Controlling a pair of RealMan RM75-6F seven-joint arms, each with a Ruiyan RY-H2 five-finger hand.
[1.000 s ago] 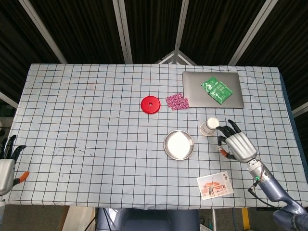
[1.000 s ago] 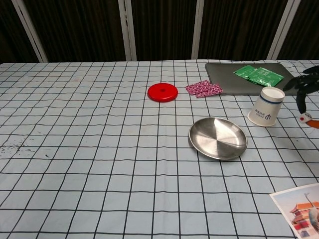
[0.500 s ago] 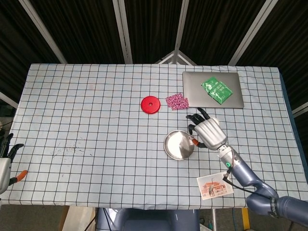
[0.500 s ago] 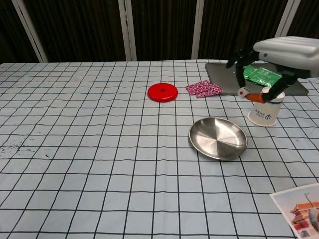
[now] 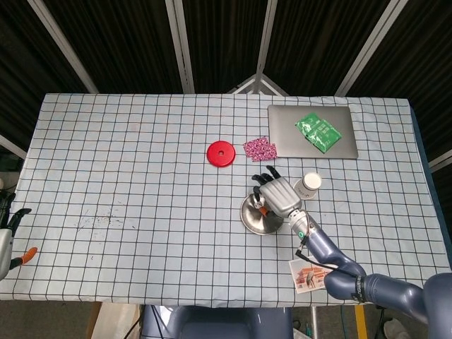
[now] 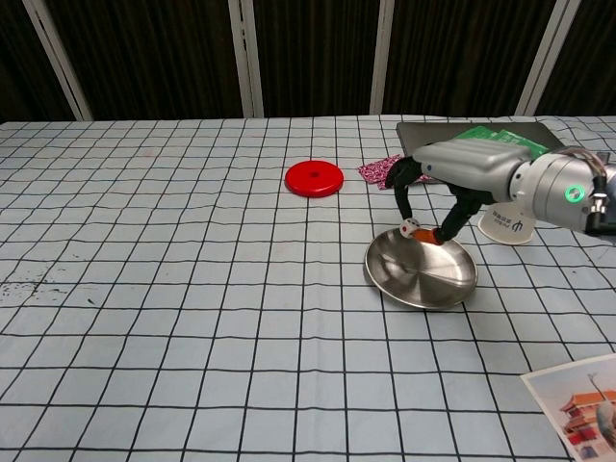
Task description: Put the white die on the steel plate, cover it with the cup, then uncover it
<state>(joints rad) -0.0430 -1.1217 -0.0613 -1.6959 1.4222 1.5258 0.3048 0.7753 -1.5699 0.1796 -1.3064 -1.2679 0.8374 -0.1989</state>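
The small white die (image 6: 410, 227) is pinched in the fingertips of my right hand (image 6: 452, 179), just above the far rim of the steel plate (image 6: 423, 279). From the head view this hand (image 5: 276, 195) covers the upper right part of the plate (image 5: 253, 219), and the die is hidden there. The white paper cup (image 5: 308, 185) stands mouth down just right of the plate; in the chest view the cup (image 6: 508, 227) is partly behind my forearm. My left hand (image 5: 7, 236) sits at the table's near left edge, fingers apart and holding nothing.
A red disc (image 5: 220, 154) and a pink patterned packet (image 5: 260, 148) lie beyond the plate. A grey slab (image 5: 282, 134) with a green packet (image 5: 318, 132) on it sits at the back right. A picture card (image 5: 309, 272) lies near the front edge, under my right forearm.
My right hand has swung left from beside the cup, past it, to over the plate, carrying the die and dropping lower. The left hand has slid further out of the frame.
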